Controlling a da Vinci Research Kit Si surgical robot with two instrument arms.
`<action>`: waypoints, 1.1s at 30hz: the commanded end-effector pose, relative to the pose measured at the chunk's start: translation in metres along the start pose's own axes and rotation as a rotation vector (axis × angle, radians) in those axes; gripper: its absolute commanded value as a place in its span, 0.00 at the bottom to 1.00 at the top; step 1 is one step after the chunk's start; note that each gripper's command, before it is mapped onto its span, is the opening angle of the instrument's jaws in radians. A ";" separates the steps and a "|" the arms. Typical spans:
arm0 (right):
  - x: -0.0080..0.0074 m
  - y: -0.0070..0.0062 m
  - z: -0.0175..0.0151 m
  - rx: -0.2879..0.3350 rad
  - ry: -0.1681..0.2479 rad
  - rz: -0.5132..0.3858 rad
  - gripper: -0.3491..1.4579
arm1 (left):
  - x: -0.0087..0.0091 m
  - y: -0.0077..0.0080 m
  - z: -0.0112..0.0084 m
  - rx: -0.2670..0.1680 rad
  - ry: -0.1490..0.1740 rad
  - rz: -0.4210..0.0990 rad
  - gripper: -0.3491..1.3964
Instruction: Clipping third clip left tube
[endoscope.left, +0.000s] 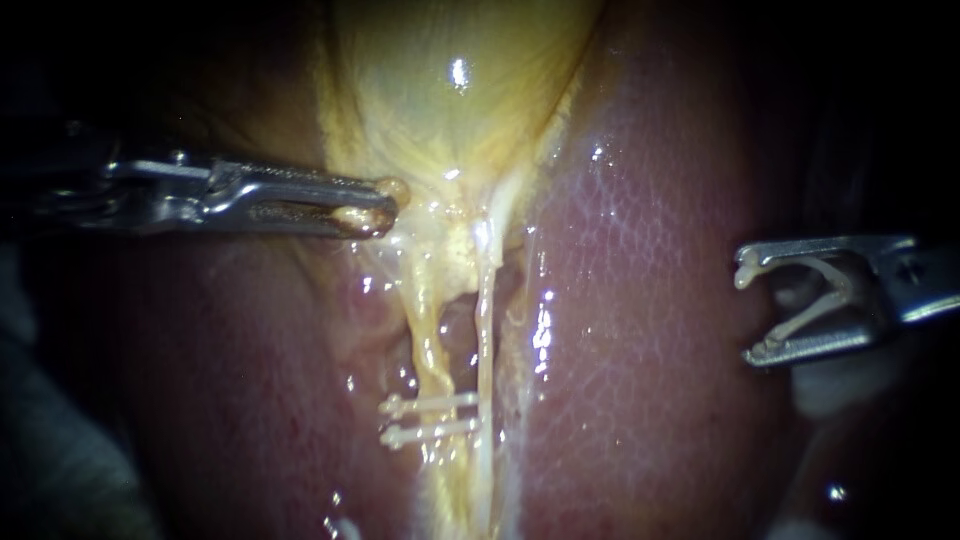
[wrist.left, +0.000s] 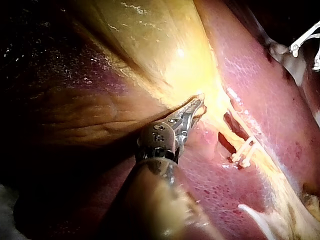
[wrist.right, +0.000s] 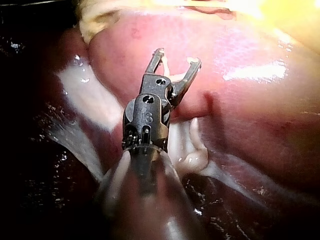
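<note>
The yellow gallbladder (endoscope.left: 450, 90) narrows into two pale tubes, the left tube (endoscope.left: 425, 335) and the right tube (endoscope.left: 487, 330). Two white clips (endoscope.left: 430, 418) lie one under the other across the left tube low down; the left wrist view shows the same two clips (wrist.left: 245, 152). My left instrument (endoscope.left: 385, 205) (wrist.left: 197, 107) is shut on the gallbladder's lower edge. My right instrument (endoscope.left: 745, 312) (wrist.right: 177, 56) hangs over the liver well to the right of the tubes, touching neither. Its jaws stand wide apart, holding a white clip (endoscope.left: 815, 310) between them.
The red liver (endoscope.left: 650, 300) lies on both sides of the tubes, wet and shiny. A dark gap (endoscope.left: 460, 310) opens between the two tubes above the clips. White tissue strands (wrist.right: 192, 155) lie beside my right instrument's shaft.
</note>
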 end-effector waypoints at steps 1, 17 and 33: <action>0.0000 0.0000 0.0000 0.000 0.000 0.000 0.47 | 0.0001 0.0000 -0.0003 -0.001 -0.001 0.000 0.00; 0.0003 0.0000 0.0003 -0.007 -0.002 -0.005 0.47 | 0.0029 0.0001 -0.0092 0.027 0.031 -0.023 0.00; 0.0048 -0.0005 0.0057 0.092 0.023 0.104 0.45 | 0.0028 0.0002 -0.0088 0.030 0.032 -0.023 0.00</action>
